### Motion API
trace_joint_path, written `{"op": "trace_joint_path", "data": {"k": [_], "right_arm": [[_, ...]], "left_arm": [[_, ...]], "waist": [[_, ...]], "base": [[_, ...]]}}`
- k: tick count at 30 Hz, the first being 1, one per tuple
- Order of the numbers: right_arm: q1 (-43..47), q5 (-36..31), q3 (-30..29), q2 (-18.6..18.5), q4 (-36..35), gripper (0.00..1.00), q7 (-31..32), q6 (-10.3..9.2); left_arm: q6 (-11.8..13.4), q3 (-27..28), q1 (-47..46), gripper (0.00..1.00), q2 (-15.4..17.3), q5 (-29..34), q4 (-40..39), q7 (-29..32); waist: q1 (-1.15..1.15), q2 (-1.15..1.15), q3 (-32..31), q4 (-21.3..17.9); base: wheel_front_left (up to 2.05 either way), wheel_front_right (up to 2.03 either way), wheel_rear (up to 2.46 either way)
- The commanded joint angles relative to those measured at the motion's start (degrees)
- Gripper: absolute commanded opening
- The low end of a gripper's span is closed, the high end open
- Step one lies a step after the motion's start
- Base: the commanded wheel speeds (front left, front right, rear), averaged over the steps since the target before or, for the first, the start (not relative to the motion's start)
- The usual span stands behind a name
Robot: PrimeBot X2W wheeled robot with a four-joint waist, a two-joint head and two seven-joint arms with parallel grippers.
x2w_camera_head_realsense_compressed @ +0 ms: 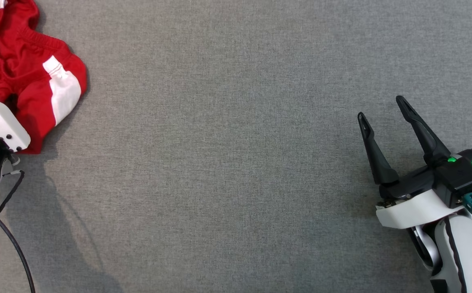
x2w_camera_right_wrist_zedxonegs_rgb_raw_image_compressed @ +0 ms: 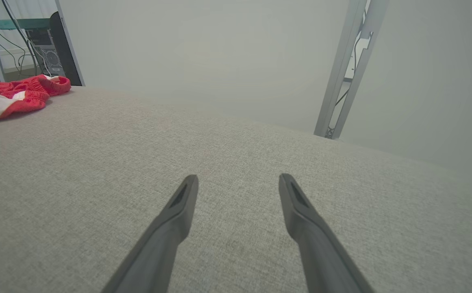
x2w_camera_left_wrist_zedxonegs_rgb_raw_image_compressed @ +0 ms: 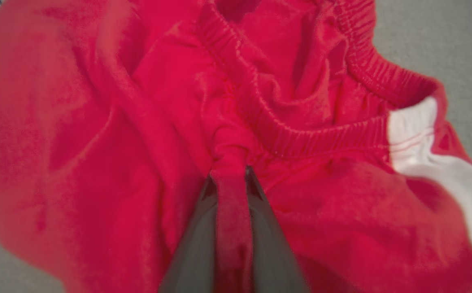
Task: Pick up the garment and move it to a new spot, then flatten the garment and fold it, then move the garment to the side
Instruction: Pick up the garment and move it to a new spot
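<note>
The crumpled red shorts with a white side stripe (x2w_camera_head_realsense_compressed: 28,77) lie at the far left of the grey cloth-covered tabletop (x2w_camera_head_realsense_compressed: 236,162), the left end effector (x2w_camera_left_wrist_zedxonegs_rgb_raw_image_compressed: 230,173) pinched nearly shut on a narrow fold below the waistband, the right end effector (x2w_camera_head_realsense_compressed: 381,107) wide open, empty, well apart. So thin a pinch may slip on lifting, or drag the bundle twisted. The head view cuts off the shorts and hides the grip behind white arm housing (x2w_camera_head_realsense_compressed: 0,122); how many layers are caught is unclear.

On table (x2w_camera_head_realsense_compressed: 219,162), garment (x2w_camera_head_realsense_compressed: 28,77) far left w/ left tool (x2w_camera_left_wrist_zedxonegs_rgb_raw_image_compressed: 229,173) in it; right tool (x2w_camera_head_realsense_compressed: 381,107) well apart, far right.
</note>
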Motion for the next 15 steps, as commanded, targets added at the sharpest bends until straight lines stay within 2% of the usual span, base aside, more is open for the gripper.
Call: {"op": "trace_joint_path", "data": {"k": [1, 5, 11, 15], "right_arm": [[-0.1, -0.3, -0.2, 0.2, 0.3, 1.00, -0.5, -0.02], [0.0, -0.2, -0.3, 0.6, 1.2, 1.00, -0.7, -0.02], [0.5, 0.2, -0.2, 1.4, 3.1, 1.00, -1.2, -0.02], [0.9, 0.3, -0.9, 1.7, 4.1, 1.00, -1.4, -0.02]], "left_arm": [[-0.2, -0.6, 0.8, 0.00, -0.3, 0.2, 0.9, -0.7], [-0.4, -0.7, 0.2, 0.00, 0.5, 0.3, -0.5, -7.7], [-0.5, -1.4, 1.1, 0.00, -1.4, -0.5, -4.2, -19.7], [-0.6, -5.2, 2.7, 0.00, -3.4, -2.2, -9.6, -24.2]], "waist": [[0.00, 0.00, -0.5, 0.1], [0.00, 0.00, -2.5, 0.3], [0.00, 0.00, -7.7, 1.0], [0.00, 0.00, -11.2, 1.5]], "base": [[0.00, 0.00, 0.00], [0.00, 0.00, 0.00], [0.00, 0.00, 0.00], [0.00, 0.00, 0.00]]}}
